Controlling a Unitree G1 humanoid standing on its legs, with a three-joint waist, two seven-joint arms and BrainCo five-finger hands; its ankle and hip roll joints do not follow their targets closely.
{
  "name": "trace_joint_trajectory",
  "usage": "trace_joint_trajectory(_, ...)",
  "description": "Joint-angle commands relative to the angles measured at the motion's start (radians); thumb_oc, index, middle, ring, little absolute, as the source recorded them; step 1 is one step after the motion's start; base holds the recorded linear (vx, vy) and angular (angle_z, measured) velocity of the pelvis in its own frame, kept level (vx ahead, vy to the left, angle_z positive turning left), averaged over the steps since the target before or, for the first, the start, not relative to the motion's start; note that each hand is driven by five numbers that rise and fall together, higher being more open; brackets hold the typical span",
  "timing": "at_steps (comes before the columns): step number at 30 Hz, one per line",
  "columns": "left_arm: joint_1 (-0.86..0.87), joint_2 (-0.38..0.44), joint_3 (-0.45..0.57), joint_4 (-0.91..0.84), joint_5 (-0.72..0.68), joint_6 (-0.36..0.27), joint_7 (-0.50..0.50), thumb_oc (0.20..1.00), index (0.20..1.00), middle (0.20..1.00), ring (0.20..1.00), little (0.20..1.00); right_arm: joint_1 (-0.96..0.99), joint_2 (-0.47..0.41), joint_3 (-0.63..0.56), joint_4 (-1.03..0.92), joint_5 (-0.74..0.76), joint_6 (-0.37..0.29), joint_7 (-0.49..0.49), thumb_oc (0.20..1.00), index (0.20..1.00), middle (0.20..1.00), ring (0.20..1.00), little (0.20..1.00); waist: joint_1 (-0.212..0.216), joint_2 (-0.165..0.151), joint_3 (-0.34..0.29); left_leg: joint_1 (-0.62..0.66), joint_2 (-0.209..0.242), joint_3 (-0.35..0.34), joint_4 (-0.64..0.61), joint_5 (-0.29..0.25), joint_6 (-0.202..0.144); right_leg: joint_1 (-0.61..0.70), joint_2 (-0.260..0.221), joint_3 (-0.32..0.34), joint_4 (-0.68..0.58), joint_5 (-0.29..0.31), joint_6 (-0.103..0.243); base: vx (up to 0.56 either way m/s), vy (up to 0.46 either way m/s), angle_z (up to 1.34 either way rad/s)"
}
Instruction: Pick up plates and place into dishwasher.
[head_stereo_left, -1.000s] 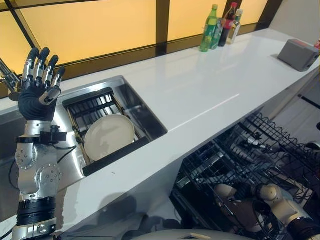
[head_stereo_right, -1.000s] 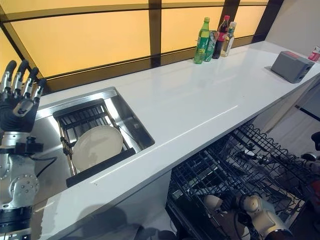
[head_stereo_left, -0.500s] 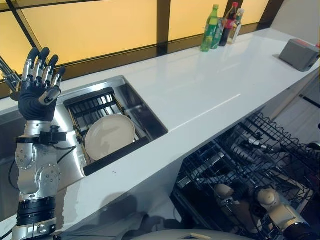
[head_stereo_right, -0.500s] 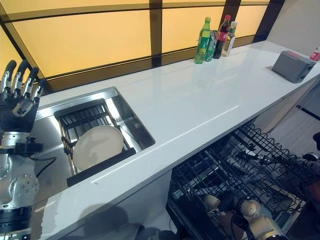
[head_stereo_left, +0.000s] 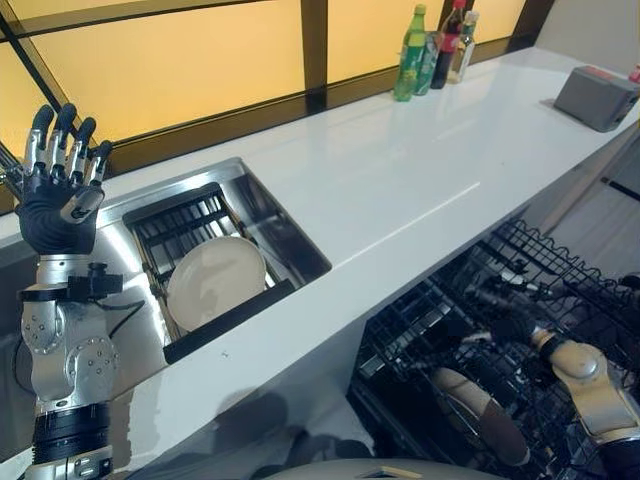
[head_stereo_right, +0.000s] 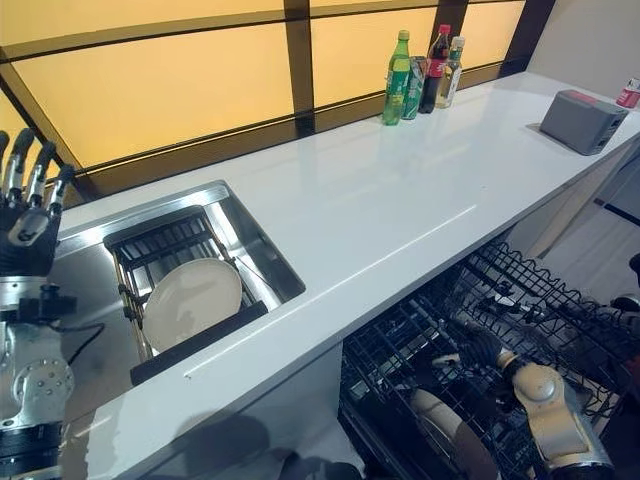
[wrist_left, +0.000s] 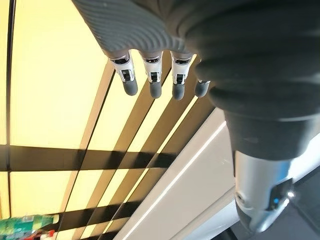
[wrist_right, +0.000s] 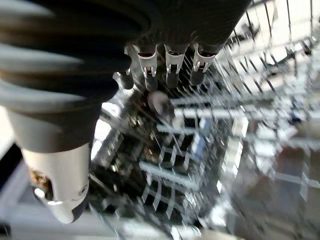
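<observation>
Warm yellow light comes from the glowing amber window panels (head_stereo_left: 180, 60) behind the glossy white countertop (head_stereo_left: 400, 180), which reflects them with a soft glare. Under the counter edge, the black wire dishwasher rack (head_stereo_right: 500, 330) lies in dimmer light. The right wrist view is strongly blurred.

Gloss, steel and wire
The table (head_stereo_right: 400, 190) is smooth glossy white; the sink (head_stereo_right: 245, 235) is brushed metal with a dark slatted rack (head_stereo_right: 165, 245). The plate (head_stereo_right: 192, 300) looks glazed, the dishwasher basket (head_stereo_right: 520, 310) dark coated wire, the bottles (head_stereo_right: 420, 75) shiny.
</observation>
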Motion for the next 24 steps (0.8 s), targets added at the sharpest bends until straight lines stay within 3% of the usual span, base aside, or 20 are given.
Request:
trace_joint_trajectory(1,-0.002,0.064,0.025,0.047,0.048,-0.067,0.003,1.000,1.000,1.000,1.000,1.000,-0.053,-0.056,-0.065,-0.087,0.036,-0.032,-0.058,1.000,1.000,1.000,1.000,1.000,-0.005,-0.030,-0.064,-0.157,-0.007,-0.044,-0.062,0.194,-0.033,0.089,-0.019,0.008,0.168,-0.259,0.018,0.00,0.000,0.00)
trace_joint_trajectory(4,0.009,0.077,0.039,0.060,0.124,-0.057,0.038,1.000,1.000,1.000,1.000,1.000,-0.066,-0.068,-0.106,-0.146,0.084,-0.043,-0.102,1.000,1.000,1.000,1.000,1.000,-0.002,-0.027,-0.069,-0.155,-0.005,-0.042,-0.070,0.196,-0.033,0.089,-0.020,0.008,0.163,-0.258,0.020,-0.01,0.021,0.00)
trace_joint_trajectory(7,0.012,0.095,0.038,0.100,0.222,-0.046,0.088,1.000,1.000,1.000,1.000,1.000,-0.088,-0.062,-0.127,-0.194,0.152,-0.094,-0.179,1.000,1.000,1.000,1.000,1.000,0.003,-0.024,-0.071,-0.156,-0.005,-0.043,-0.074,0.198,-0.032,0.089,-0.021,0.006,0.160,-0.257,0.023,0.00,0.011,0.00)
trace_joint_trajectory(10,0.029,0.116,0.033,0.167,0.385,-0.028,0.145,1.000,1.000,1.000,1.000,1.000,-0.114,-0.020,-0.147,-0.262,0.257,-0.200,-0.286,1.000,1.000,1.000,1.000,1.000,0.014,-0.015,-0.071,-0.160,-0.007,-0.044,-0.072,0.197,-0.029,0.087,-0.025,-0.002,0.158,-0.255,0.027,-0.01,0.046,0.01)
trace_joint_trajectory(14,0.060,0.154,0.019,0.233,0.619,-0.026,0.233,1.000,1.000,1.000,1.000,1.000,-0.119,0.026,-0.170,-0.312,0.337,-0.317,-0.360,1.000,1.000,1.000,1.000,1.000,0.025,-0.004,-0.070,-0.166,-0.010,-0.047,-0.069,0.196,-0.024,0.080,-0.032,-0.016,0.163,-0.256,0.032,0.01,0.069,0.04)
trace_joint_trajectory(18,0.065,0.204,-0.010,0.266,0.760,0.030,0.265,1.000,1.000,1.000,1.000,1.000,-0.155,0.041,-0.154,-0.327,0.379,-0.371,-0.362,1.000,1.000,1.000,1.000,1.000,0.040,0.001,-0.071,-0.169,-0.015,-0.052,-0.065,0.194,-0.020,0.075,-0.038,-0.032,0.170,-0.257,0.034,0.05,0.091,0.17)
trace_joint_trajectory(24,0.029,0.273,-0.111,0.312,0.889,0.106,0.257,1.000,1.000,1.000,1.000,1.000,-0.205,0.024,-0.090,-0.337,0.398,-0.380,-0.390,1.000,1.000,1.000,1.000,1.000,0.057,0.001,-0.073,-0.165,-0.030,-0.058,-0.055,0.183,-0.013,0.076,-0.057,-0.057,0.180,-0.260,0.042,0.12,0.096,0.20)
